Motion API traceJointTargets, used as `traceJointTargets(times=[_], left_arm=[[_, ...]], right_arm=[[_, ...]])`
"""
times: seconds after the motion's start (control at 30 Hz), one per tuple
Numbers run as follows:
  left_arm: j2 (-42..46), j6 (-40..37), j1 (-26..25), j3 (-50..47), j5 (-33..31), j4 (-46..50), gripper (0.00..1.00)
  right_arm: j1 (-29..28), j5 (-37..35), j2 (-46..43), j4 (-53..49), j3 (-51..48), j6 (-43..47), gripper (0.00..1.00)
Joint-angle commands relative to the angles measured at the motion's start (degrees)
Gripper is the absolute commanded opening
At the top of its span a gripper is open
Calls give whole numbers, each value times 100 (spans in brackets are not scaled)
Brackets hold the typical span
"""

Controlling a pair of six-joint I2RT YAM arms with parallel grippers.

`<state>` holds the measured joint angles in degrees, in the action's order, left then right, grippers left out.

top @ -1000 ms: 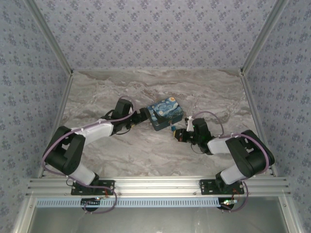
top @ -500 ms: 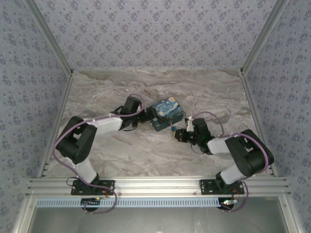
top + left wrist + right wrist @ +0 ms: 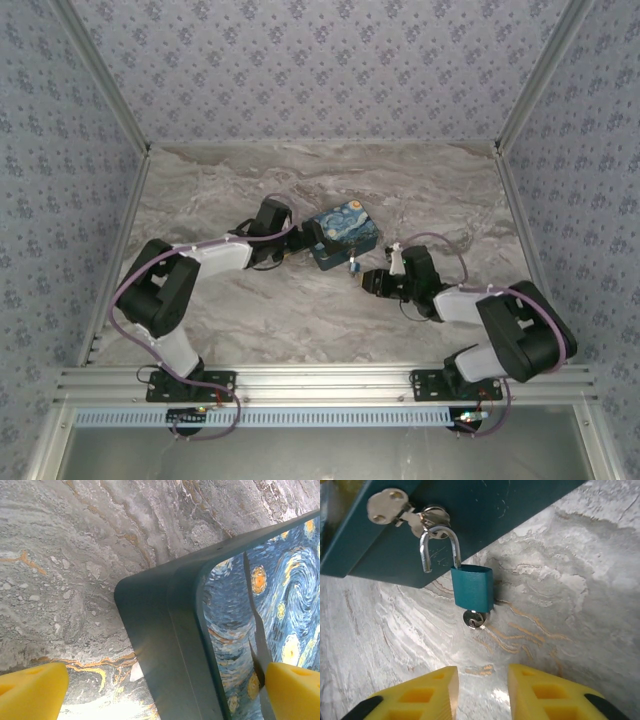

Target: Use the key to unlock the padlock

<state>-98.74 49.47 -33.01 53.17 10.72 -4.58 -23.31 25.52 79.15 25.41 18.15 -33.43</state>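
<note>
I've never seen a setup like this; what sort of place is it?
Probably a robot test booth: patterned panel walls enclose a marble-look table, and a left arm and right arm are bolted to an aluminium rail.

We see a swirl-painted blue-and-yellow tin box (image 3: 343, 236) at the middle of a grey marbled counter (image 3: 220, 170), a silvery hasp (image 3: 387, 507) on its teal side, flower-papered walls (image 3: 320, 60) around.

Bright, even light — soft shadows, little glare.

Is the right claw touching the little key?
Apart. The right wrist view shows bare table between the right gripper and the key in the padlock.
</note>
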Motion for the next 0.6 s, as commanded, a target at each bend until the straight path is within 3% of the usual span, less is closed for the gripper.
traceJointTargets(times=[0.0,0.2,0.57], left_arm=[[37,-91,-8,-197,-176,319,99],[92,-52,-79,-289,-190,293,99],[82,20,-150,-408,-237,247,100]], right_arm=[[231,340,-419,-396,-39,340,40],[598,899,-755,135,-50,348,60],[675,1438,344,1009,584,346,81]])
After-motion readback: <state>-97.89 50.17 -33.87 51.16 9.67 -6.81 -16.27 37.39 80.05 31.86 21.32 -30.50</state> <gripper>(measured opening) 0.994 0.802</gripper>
